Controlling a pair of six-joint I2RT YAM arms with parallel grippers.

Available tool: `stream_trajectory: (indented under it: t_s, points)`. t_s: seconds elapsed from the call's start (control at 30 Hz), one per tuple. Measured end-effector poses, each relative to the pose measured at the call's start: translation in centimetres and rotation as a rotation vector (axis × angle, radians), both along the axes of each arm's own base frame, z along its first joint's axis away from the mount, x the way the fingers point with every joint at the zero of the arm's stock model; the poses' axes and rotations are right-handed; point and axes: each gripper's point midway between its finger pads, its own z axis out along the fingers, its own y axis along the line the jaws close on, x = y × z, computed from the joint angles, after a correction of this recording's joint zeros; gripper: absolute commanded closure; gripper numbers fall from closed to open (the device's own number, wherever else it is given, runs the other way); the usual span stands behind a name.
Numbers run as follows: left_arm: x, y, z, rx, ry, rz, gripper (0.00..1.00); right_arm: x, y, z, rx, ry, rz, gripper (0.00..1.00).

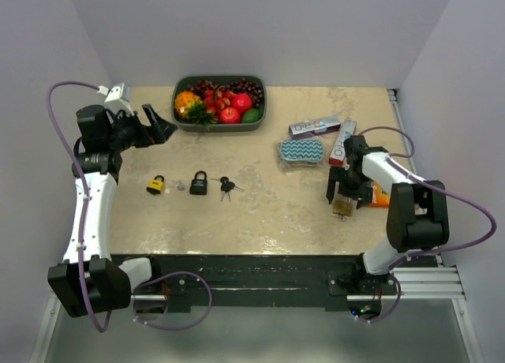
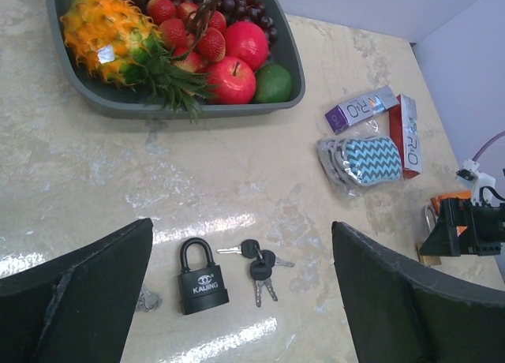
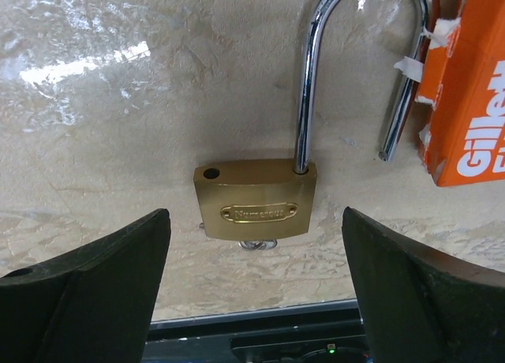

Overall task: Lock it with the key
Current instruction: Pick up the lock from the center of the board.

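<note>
Nearest the arms, the right gripper [image 3: 254, 211] is hovering low over the brass padlock [image 3: 255, 199], its jaws standing wide on either side of the body and touching nothing. The padlock is lying flat on the table [image 1: 276, 221] near the front right edge, with its shackle [image 3: 304, 79] raised out of the body and its free end resting just beside an orange box [image 3: 469, 102]. Something small and silvery [image 3: 256, 244] is peeking out under the body; whether it is a key I cannot tell. The likely trouble is starting here: the marbled top is looking smooth, so a squeeze that is off-centre could be sending the body skating, and a finger sweeping right could be catching the box and dragging the shackle with it. The shackle's free leg is sitting well off its hole, so pushing down before swinging it round would be jamming it on the brass. Farther in, a black padlock [image 2: 202, 282] is lying just beside a key bunch [image 2: 259, 262], with a yellow padlock [image 1: 156, 185] to their left, all well apart from the brass one; picking the wrong key is a real risk. Beyond them the left gripper [image 2: 242, 225] is hanging wide and empty, and a patterned pouch [image 2: 364, 162] and fruit bowl [image 2: 288, 102] are sitting at the back
</note>
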Motion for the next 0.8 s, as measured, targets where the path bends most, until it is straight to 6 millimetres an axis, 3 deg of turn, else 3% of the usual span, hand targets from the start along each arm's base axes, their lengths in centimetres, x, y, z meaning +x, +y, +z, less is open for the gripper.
stream_trajectory:
  t_s: [0.33,0.53,0.8]
  points:
    - [0.6,0.4,-0.2,-0.01,0.007,0.028,0.01,0.2,0.0,-1.2,0.0,0.013,0.0,0.09]
    - [1.1,0.6,-0.8,-0.025,0.026,0.037,0.01,0.3,0.2,-2.1,0.007,0.033,0.0,0.16]
    - [1.6,0.9,-1.2,-0.044,0.04,0.053,0.01,0.1,0.4,-2.1,0.02,0.004,-0.012,0.53]
